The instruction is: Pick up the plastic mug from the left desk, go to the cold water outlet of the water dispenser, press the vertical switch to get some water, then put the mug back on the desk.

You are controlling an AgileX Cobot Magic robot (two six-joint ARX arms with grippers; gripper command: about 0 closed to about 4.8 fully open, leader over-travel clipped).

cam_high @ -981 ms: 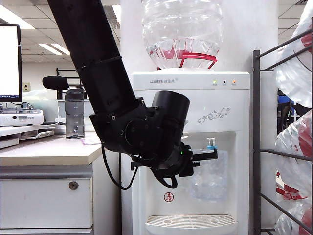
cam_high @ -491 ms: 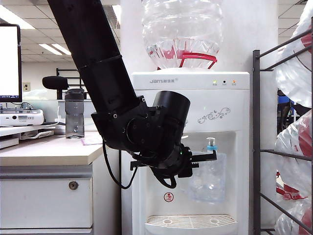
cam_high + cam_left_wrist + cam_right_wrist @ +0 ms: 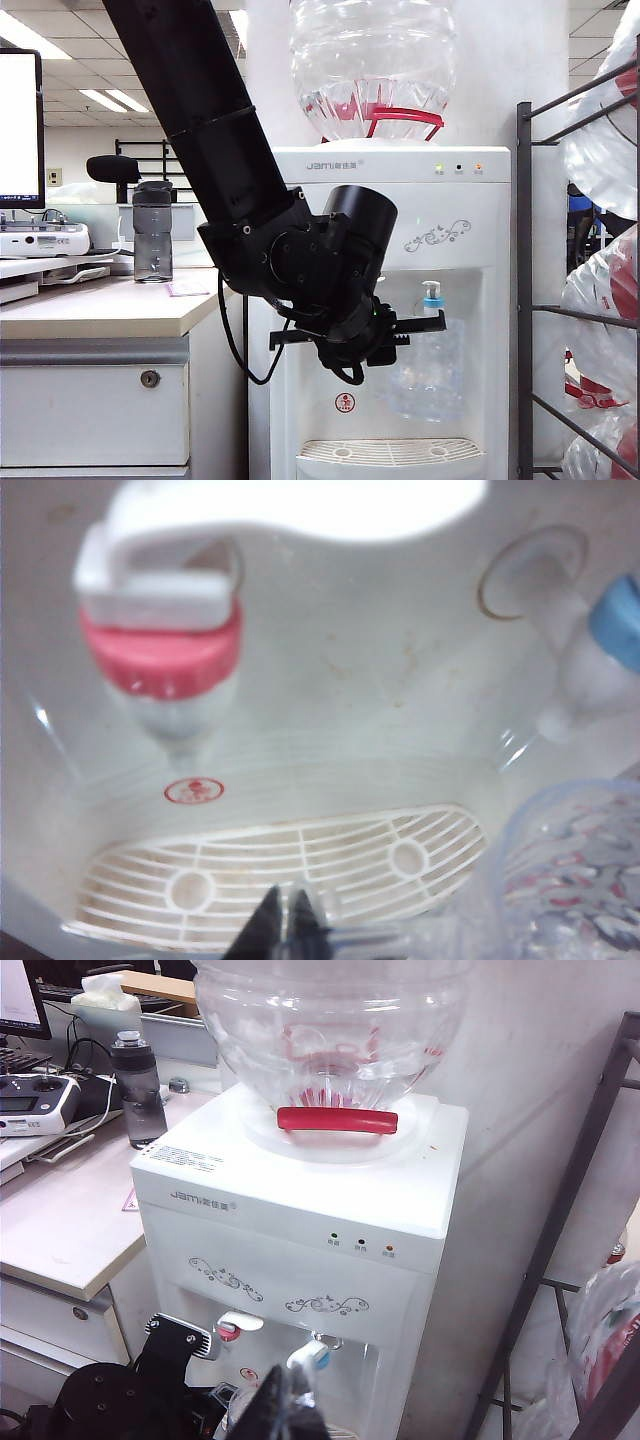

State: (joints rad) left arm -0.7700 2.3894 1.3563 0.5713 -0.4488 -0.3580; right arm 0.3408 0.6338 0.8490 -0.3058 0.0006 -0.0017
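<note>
the left claw point(image 3: 425, 322), clamped on the handle of the clear plastic mug point(image 3: 425, 365), holds it in the water dispenser point(image 3: 470, 215) recess, under the blue-collared cold water outlet point(image 3: 432, 294). the right claw point(image 3: 285, 1400) hangs above the dispenser, its fingers together and empty.

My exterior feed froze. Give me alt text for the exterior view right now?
The left gripper, shut on the plastic mug, holds it under the cold water outlet of the water dispenser. The left desk carries a grey bottle.
</note>
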